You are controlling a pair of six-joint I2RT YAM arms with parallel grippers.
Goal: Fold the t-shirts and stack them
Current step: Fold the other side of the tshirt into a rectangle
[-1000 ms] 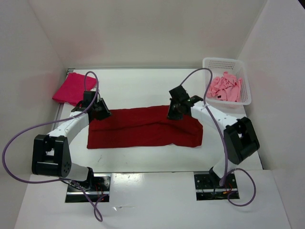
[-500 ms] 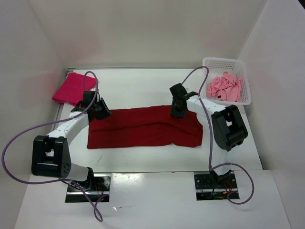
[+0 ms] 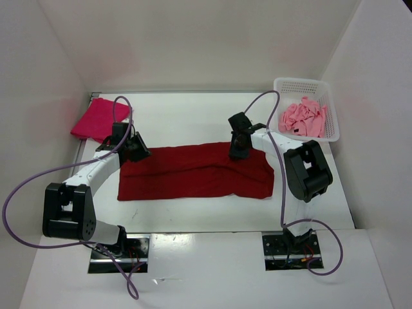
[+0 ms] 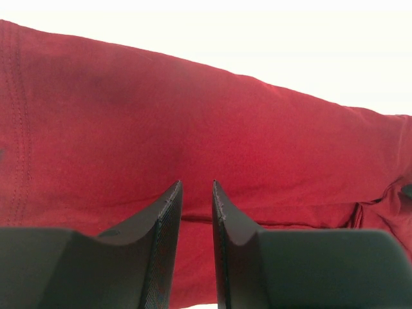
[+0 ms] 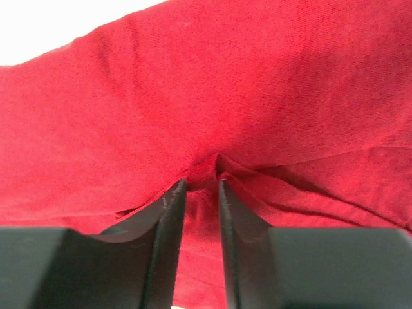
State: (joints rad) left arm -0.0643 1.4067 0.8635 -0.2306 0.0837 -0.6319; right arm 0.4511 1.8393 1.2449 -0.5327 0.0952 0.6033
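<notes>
- From the top view, we see the red shirt (image 3: 193, 174) spread flat as a wide band across the middle of the table (image 3: 187, 112).
- The left claw (image 3: 137, 149) hovers above the red shirt's far left corner, and the right claw (image 3: 237, 153) sits on its far edge, toward the right end.
- The magenta shirt (image 3: 98, 118) lies folded well to the far left of the red shirt, apart from it.
- The pink shirt (image 3: 304, 118) lies crumpled in the basket (image 3: 302, 84), well off the red shirt's far right corner.
- From the left wrist view, the left claw (image 4: 195, 185) has its fingers drawn close, with only a thin slit between them.
- The red shirt (image 4: 244, 135) fills the view beyond them, with a stitched hem on the left. We cannot tell whether any cloth is nipped.
- From the right wrist view, the right claw (image 5: 201, 180) is closing on the red shirt (image 5: 193, 84).
- A small ridge of cloth puckers up between the tips, and creases fan out from that ridge to the right.
</notes>
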